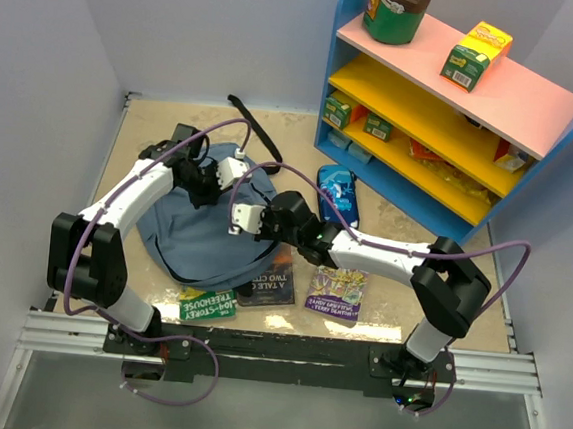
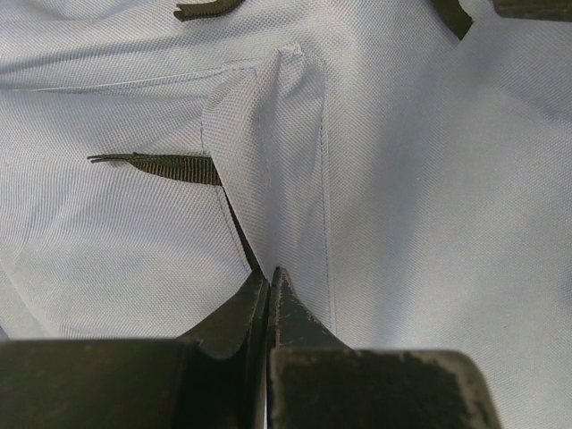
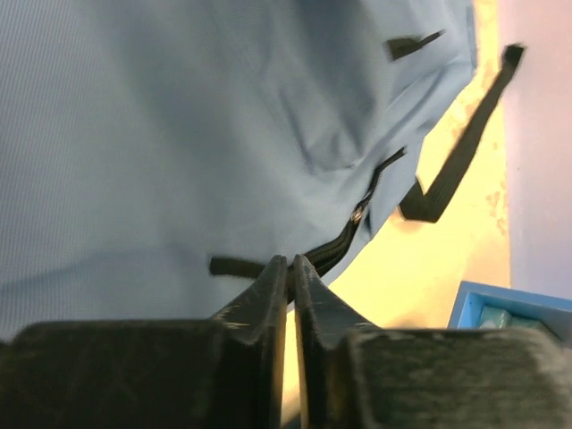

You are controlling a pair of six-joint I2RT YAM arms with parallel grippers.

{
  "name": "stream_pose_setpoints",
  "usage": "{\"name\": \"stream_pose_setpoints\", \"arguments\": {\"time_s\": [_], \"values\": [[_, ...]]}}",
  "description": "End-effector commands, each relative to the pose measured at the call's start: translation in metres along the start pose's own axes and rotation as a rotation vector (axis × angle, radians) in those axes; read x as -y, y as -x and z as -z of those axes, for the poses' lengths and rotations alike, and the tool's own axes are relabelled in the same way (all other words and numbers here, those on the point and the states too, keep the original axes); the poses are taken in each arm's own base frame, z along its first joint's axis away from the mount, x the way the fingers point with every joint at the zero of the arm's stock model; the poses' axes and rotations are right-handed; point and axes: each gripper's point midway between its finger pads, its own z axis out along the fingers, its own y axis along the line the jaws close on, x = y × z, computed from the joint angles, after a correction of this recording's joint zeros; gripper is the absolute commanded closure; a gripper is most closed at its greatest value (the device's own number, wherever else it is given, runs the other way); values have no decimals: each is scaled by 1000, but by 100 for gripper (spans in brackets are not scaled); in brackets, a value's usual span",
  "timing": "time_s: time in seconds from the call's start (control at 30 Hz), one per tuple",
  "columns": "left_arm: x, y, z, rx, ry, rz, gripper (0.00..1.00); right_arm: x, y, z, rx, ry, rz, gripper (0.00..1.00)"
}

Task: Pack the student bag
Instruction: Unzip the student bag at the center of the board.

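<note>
Left jaws pinched, seemingly on student bag [image 1: 196, 235]

Top external: high, behind the arm bases at the near edge, tilted down toward the far edge. It takes in the whole worktop [image 1: 293, 140], with the shelf [image 1: 447, 98] at the far right corner.

Left wrist: very close, looking past the left gripper [image 2: 270, 277] onto student bag [image 2: 402, 179] fabric, which fills the frame.

Right wrist: close and low, past the right gripper [image 3: 288, 264], grazing across the bag, with worktop, black strap [image 3: 465, 143] and shelf corner on the frame's right side.

Shared: all three see the bag. Top and right wrist share the strap and shelf.
</note>
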Motion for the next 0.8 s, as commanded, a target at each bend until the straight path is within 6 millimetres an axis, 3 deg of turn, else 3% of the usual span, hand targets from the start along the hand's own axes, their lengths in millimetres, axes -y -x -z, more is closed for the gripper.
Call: {"name": "stream_pose_setpoints", "arguments": {"time_s": [0.0, 0.07, 0.17, 0.2, 0.3, 0.53, 0.77], "values": [[4, 4, 11, 27, 4, 13, 100, 3, -12, 1, -78, 37, 47, 85], [3, 7, 14, 35, 9, 12, 100, 6, -17, 3, -105, 54, 67, 82], [2, 9, 17, 42, 17, 8, 100, 11, -20, 6, -126, 29, 95, 71], [2, 9, 18, 41, 19, 3, 100, 12, -21, 6, -129, 26, 95, 63], [1, 9, 21, 38, 23, -2, 100, 11, -24, 4, -136, 30, 108, 55], [0, 13, 27, 41, 21, -7, 100, 3, -27, -7, -153, 52, 148, 55], [-1, 14, 25, 41, 15, -5, 100, -6, -16, -10, -112, 60, 175, 53]]}}
